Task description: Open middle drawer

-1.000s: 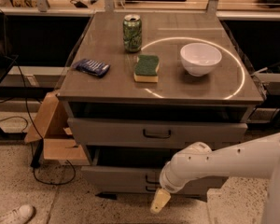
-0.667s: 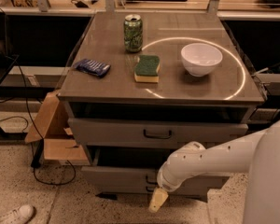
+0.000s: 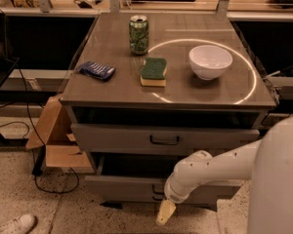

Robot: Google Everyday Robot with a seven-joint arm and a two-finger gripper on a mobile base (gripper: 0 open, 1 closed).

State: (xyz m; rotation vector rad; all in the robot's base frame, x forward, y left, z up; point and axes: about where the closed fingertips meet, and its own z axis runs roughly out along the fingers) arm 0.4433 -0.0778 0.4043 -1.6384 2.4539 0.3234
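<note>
At the far left, low on the speckled floor, a white shoe [image 3: 12, 224] is poking into view. Above it a cardboard box [image 3: 53, 140] is leaning against the cabinet's left side, with a dark cable [image 3: 36, 130] trailing down beside it.

On the surface [image 3: 117, 89], a blue packet [image 3: 96, 70] is lying near the left edge. To its right a green can [image 3: 138, 34] is standing upright, and a green and yellow sponge [image 3: 154, 71] is lying just in front of the can. A white bowl [image 3: 210, 61] is sitting upright further right, inside a bright ring of light.

The top drawer [image 3: 112, 139] is sitting just below a dark gap under the surface. Its small dark handle [image 3: 164, 140] is showing at the centre of its front, and nothing is touching it. Below it the middle drawer [image 3: 122, 188] is standing forward, with a dark opening above its front.

I am holding my hand [image 3: 166, 212] low, near the floor. It is in front of the middle drawer's lower edge, just below the drawer's handle and close to it. It is pointing downward, and I cannot tell how far open it is or whether it has hold of anything. My white arm [image 3: 215, 169] is reaching in from the lower right, crossing the right part of the middle drawer's front.
</note>
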